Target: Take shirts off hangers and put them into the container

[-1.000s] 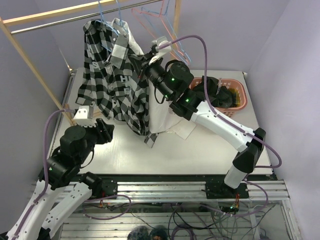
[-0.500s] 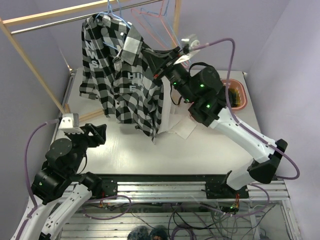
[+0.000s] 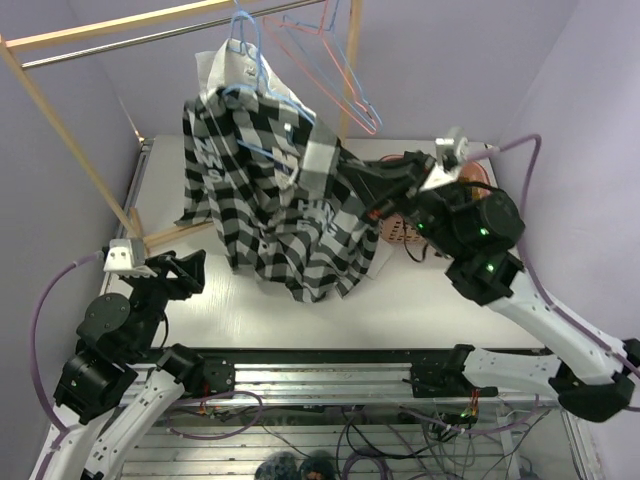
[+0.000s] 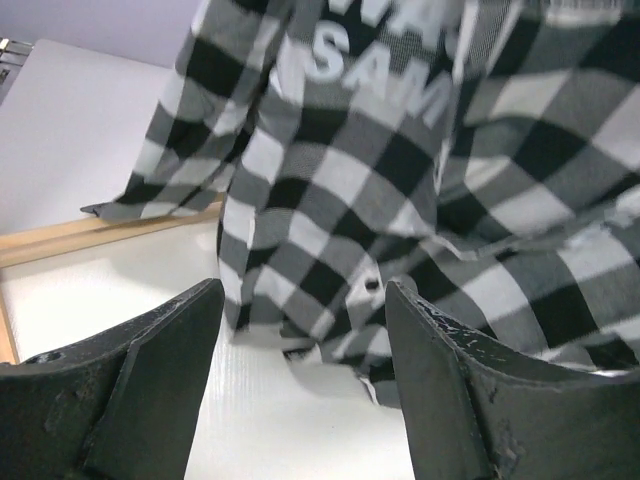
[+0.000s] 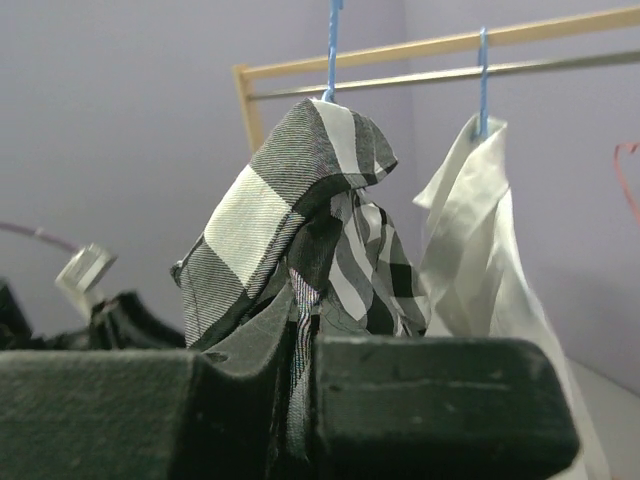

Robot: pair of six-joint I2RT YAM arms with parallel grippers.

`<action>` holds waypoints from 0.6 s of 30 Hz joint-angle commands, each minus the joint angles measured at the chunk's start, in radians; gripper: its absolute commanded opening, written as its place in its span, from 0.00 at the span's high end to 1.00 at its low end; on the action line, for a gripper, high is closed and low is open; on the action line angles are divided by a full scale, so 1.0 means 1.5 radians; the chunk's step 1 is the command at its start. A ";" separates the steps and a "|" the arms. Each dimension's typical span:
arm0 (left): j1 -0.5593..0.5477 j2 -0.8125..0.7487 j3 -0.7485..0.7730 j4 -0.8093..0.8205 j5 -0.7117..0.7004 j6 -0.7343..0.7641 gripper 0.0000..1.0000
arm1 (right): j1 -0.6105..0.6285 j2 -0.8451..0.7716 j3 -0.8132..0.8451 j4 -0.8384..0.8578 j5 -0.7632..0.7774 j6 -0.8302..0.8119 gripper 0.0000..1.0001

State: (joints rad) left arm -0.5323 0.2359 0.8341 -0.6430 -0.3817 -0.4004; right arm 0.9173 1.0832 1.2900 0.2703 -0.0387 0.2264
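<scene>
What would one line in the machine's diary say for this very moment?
right pincer: shut on checked shirt | left pincer: open, empty | checked shirt: on blue hanger | white shirt: hanging beside it

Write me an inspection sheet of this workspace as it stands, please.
Surface: white table, checked shirt hanging over it.
Job's things: checked shirt on a blue hanger; white shirt hangs beside it; pink hangers bare; pink basket mostly hidden behind the right arm.
Clutter: nothing seen.
Grippers: right gripper shut on the checked shirt; left gripper open, holding nothing.
Cables: purple cables loop off both wrists; loose wires below the frame.
Surroundings: wooden rack, purple walls.
</scene>
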 commanded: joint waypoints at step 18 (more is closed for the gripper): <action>-0.005 -0.012 -0.035 0.104 0.240 0.071 0.31 | -0.001 -0.279 -0.231 -0.200 -0.182 0.065 1.00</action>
State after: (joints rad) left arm -0.5331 0.2344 0.8009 -0.5526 -0.1261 -0.3248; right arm 0.9173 0.7372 0.9565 0.0109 -0.3153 0.3210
